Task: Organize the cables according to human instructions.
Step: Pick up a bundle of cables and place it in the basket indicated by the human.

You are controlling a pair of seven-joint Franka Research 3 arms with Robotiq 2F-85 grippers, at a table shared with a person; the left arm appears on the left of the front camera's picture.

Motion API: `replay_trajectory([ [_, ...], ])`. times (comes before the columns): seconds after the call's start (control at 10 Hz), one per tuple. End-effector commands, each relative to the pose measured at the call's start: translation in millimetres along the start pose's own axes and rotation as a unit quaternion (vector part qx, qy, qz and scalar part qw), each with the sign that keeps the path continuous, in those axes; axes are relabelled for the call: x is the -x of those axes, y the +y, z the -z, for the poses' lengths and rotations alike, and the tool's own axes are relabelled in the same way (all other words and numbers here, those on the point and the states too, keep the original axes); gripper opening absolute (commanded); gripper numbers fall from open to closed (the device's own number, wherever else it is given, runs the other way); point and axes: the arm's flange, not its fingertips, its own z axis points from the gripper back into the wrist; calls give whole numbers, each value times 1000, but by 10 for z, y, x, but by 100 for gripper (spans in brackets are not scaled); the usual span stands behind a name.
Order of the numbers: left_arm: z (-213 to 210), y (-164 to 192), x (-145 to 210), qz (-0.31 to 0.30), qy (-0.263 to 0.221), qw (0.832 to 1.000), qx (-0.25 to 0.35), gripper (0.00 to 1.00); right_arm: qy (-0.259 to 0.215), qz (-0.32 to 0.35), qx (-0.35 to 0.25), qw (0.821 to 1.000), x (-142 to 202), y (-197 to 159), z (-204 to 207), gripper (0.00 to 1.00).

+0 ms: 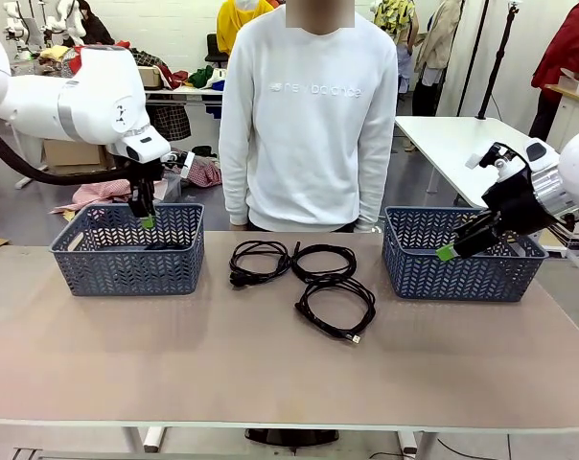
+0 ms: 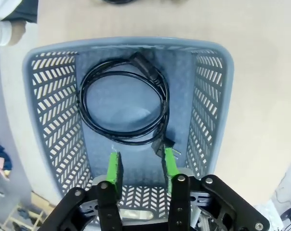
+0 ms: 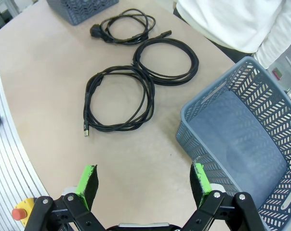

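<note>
The left gripper (image 2: 141,155) is half open and empty. Past its fingers, a round black cable (image 2: 82,98) lies in a holey basket (image 2: 54,120). The right gripper (image 3: 144,168) is wide open and empty.

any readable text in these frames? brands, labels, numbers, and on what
"new balance": faint raised lettering across the chest of the person's white sweatshirt, front view; low contrast, so the reading is likely, not certain.
Baskets: no print visible.
Cables: no markings legible on the cords or plugs.
Red button at the edge of the right wrist view: too small to show any lettering.
</note>
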Motion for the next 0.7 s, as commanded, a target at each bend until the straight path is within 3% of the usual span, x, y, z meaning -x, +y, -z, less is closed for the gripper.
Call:
replay_trajectory([
  [0.0, -27, -70, 65, -6, 0, 1000, 3, 59, -8, -5, -7, 1000, 6, -34, 16, 100],
  [0.1, -46, -65, 69, -7, -2, 1000, 6, 93, -8, -5, -7, 1000, 6, -34, 16, 100],
  [0.2, -52, -62, 75, -8, -4, 1000, 11, 78, -8, -5, -7, 1000, 6, -34, 16, 100],
  [0.3, -50, -62, 74, -9, -6, 1000, 17, 100, -8, -5, -7, 1000, 6, -34, 16, 100],
  [0.6, -51, -80, 46, -6, -13, 999, 30, 100, -8, -5, -7, 1000, 6, -34, 16, 100],
])
